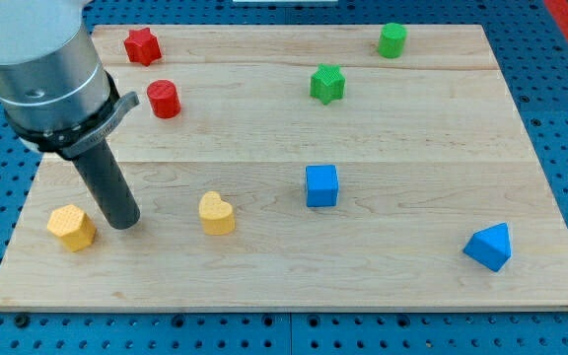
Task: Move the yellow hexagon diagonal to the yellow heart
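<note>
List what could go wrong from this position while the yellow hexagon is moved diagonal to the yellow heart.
1. My tip sits just to the view's right of the yellow hexagon, between it and the yellow heart; a push from here would likely drive the hexagon away from the heart.
2. The hexagon lies near the wooden board's left and bottom edges, so it could slide off.
3. Repositioning might nudge the heart.

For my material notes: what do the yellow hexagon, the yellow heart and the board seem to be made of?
Yellow hexagon: probably plastic, matte; uniform colour with no grain.
Yellow heart: same look, likely plastic with a soft sheen.
Board: pale wood, smooth; visible grain lines and plank seams.
My tip rests just at the view's right of the hexagon.
</note>
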Motion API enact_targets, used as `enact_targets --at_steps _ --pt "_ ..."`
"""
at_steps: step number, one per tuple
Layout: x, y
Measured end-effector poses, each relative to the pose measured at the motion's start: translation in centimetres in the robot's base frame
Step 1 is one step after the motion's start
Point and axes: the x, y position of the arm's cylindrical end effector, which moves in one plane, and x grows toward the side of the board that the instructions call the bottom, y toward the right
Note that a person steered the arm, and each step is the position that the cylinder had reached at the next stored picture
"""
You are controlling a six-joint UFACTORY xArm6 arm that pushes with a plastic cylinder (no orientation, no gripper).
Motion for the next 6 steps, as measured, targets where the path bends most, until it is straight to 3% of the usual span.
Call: enact_targets --at_steps 2,4,6 --pt "-0.8 -2.4" --pt "-1.7 -8.8" --pt "2.4 -6.5"
